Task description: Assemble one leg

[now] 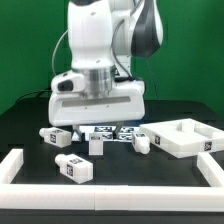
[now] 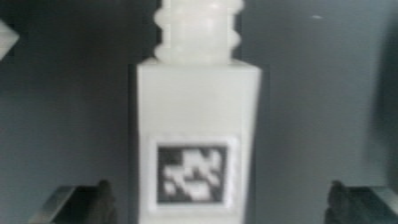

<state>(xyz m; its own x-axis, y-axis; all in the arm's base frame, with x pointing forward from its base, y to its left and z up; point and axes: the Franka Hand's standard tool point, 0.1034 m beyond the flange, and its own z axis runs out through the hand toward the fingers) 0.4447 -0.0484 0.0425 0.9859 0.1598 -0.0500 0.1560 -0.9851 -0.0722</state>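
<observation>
While the white Panda arm hangs over the middle of the black bench (image 1: 150, 178) in the exterior view, its pincer (image 1: 97, 128) points straight down. Just below it, at the frame's centre, lies the leg (image 1: 97, 144). From this angle the fingers are small but can be seen to stand wide apart. Three more legs (image 1: 57, 134) lie scattered nearby: one toward the exterior view's left, one lower in the frame, and one toward the exterior view's right. The marker board (image 1: 112, 131) lies flat behind the centre leg. A large white panel (image 1: 186, 139) with raised rims sits at the exterior view's right. White rails (image 1: 13, 166) border the working area.

Seen from the wrist view, the leg (image 2: 199, 120) fills the frame's centre, with its ribbed peg end away from the pincer (image 2: 221, 203) and the tag (image 2: 192, 173) on its blocky end facing the camera. The two dark fingers (image 2: 80, 200) are spread wide, one on each side of the blocky end. Bare bench shows between each finger and the leg, so the pincer touches and holds nothing.
</observation>
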